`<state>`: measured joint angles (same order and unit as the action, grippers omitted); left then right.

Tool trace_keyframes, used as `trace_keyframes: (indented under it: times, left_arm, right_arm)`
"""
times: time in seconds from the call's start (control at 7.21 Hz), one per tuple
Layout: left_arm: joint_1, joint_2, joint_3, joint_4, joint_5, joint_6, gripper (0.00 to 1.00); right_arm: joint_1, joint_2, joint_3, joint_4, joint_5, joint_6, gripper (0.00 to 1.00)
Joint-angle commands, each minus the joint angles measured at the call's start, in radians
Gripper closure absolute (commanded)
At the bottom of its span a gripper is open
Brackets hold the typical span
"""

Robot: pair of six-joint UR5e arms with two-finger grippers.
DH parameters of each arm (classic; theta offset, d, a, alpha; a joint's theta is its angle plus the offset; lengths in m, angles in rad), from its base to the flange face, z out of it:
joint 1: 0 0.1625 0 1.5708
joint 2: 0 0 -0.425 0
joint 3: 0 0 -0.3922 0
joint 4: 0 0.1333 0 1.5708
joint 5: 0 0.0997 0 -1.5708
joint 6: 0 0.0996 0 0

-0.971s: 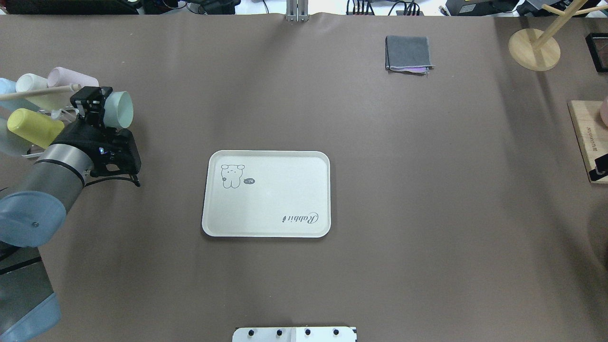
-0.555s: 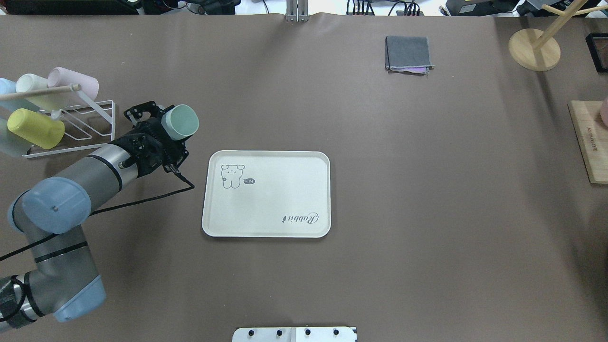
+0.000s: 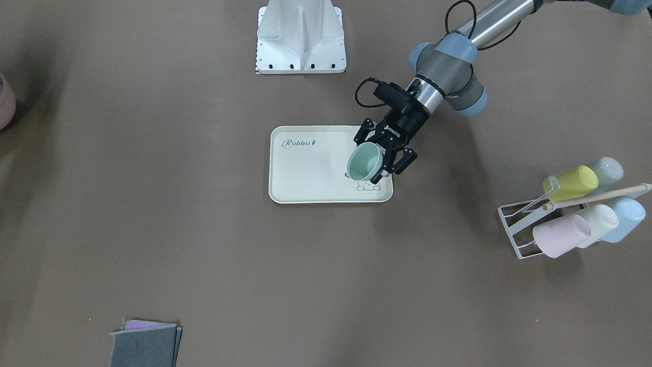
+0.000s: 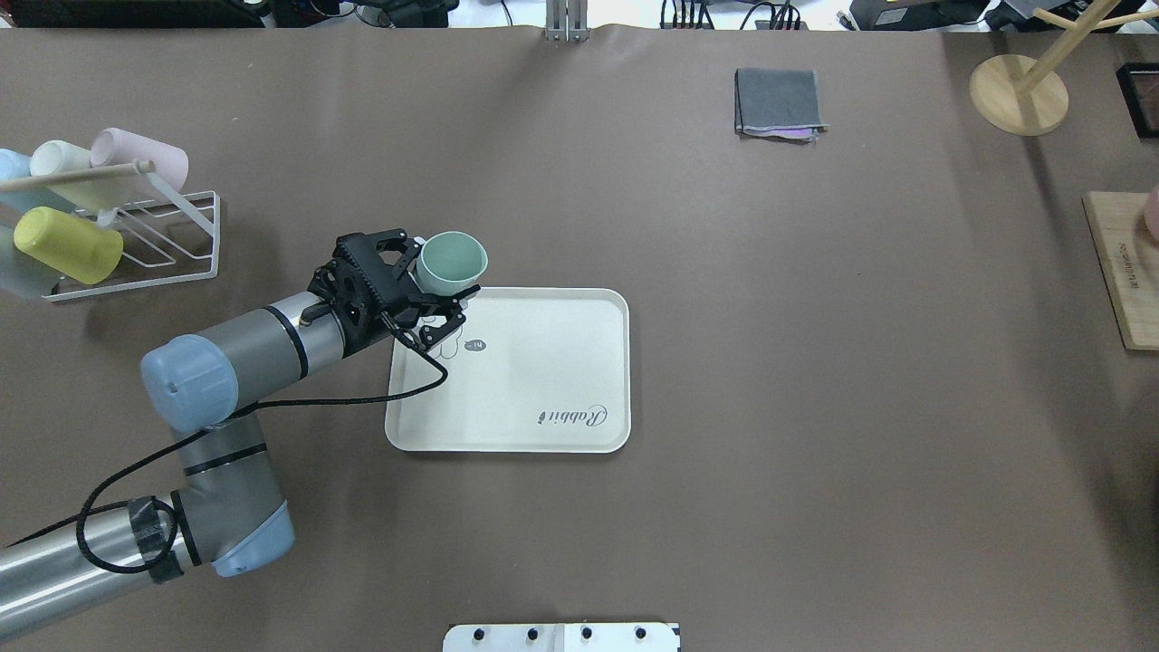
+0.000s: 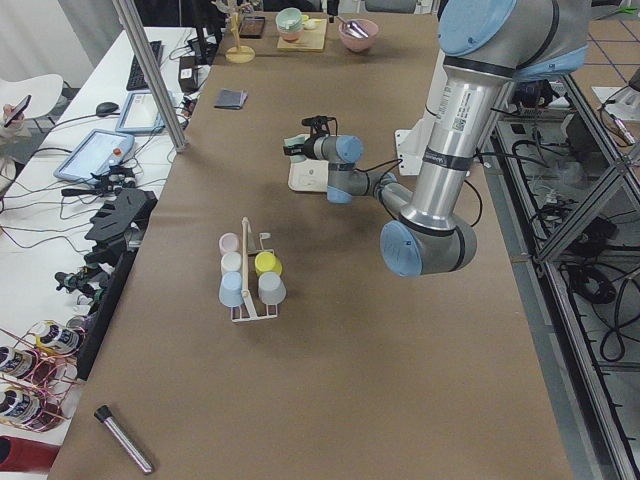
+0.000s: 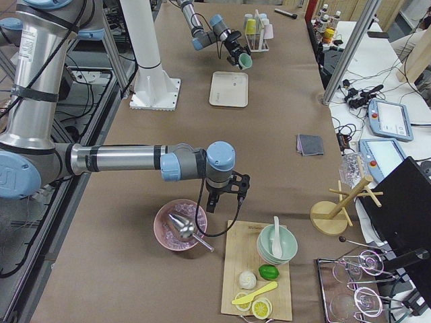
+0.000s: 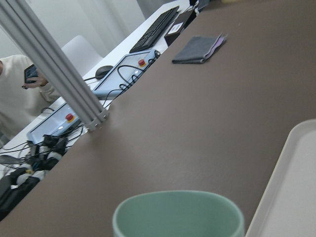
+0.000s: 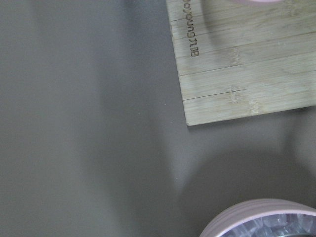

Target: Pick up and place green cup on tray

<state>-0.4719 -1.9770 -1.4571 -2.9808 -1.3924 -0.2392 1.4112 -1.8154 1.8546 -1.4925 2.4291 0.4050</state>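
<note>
The green cup is held in my left gripper, which is shut on its wall. The cup hangs tilted, mouth facing up and away, over the bunny-print corner of the cream tray. From the front, the cup and gripper sit over the tray at its right end. The left wrist view shows the cup's rim and the tray's edge. My right gripper shows close up in the exterior right view; it is open.
A white wire rack with several pastel cups, one yellow-green, stands left of the tray. A folded grey cloth, a wooden stand and a wooden board lie at the right. A pink bowl sits by the right arm.
My left arm has carried the green cup rightward from the rack to above the tray's far-left corner, turning the cup's mouth more upward.
</note>
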Motion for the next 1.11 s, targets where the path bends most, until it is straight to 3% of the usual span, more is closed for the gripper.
trace_keyframes:
  times: [0.0,0.42,0.97]
  left_arm:
    - [0.035,-0.087,0.119,-0.145,-0.063,-0.108,1.00]
    - [0.061,-0.117,0.191,-0.250,-0.190,-0.199,1.00]
    - [0.061,-0.195,0.290,-0.253,-0.203,-0.216,1.00]
  right_arm:
    - [0.000,0.001,0.002,0.000,-0.002,0.000,0.00]
    - [0.000,0.001,0.000,0.000,-0.004,0.001,0.00]
    - [0.000,0.002,0.006,0.000,-0.004,0.001,0.00]
